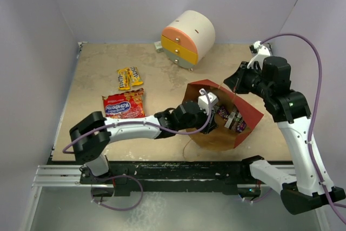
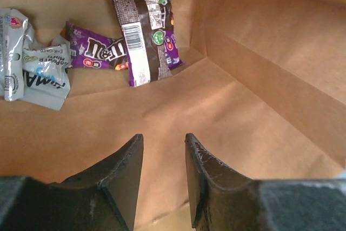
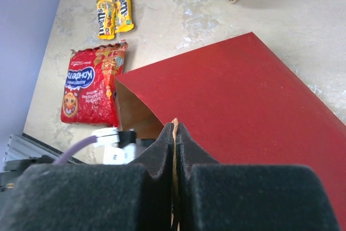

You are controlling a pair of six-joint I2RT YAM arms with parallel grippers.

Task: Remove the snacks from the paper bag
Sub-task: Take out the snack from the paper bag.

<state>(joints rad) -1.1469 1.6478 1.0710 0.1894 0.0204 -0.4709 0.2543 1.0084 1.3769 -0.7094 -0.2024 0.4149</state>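
Fingers (image 2: 121, 177) of the left gripper (image 2: 163, 147) are partly parted, empty, inside the paper bag (image 2: 259, 79) — its handle is held by the right gripper (image 3: 174, 133); the brown packet (image 2: 143, 31) should probably be reached next.

The tall red paper bag (image 1: 250, 113), brown kraft inside, stands tilted with its mouth open. In it lie a brown candy packet (image 2: 143, 36), a purple candy packet (image 2: 91, 52) and crinkly silver foil packets (image 2: 27, 60). Outside, to its left, a large red crisp packet (image 1: 124, 105) lies flat near two yellow candy packets (image 1: 130, 78).
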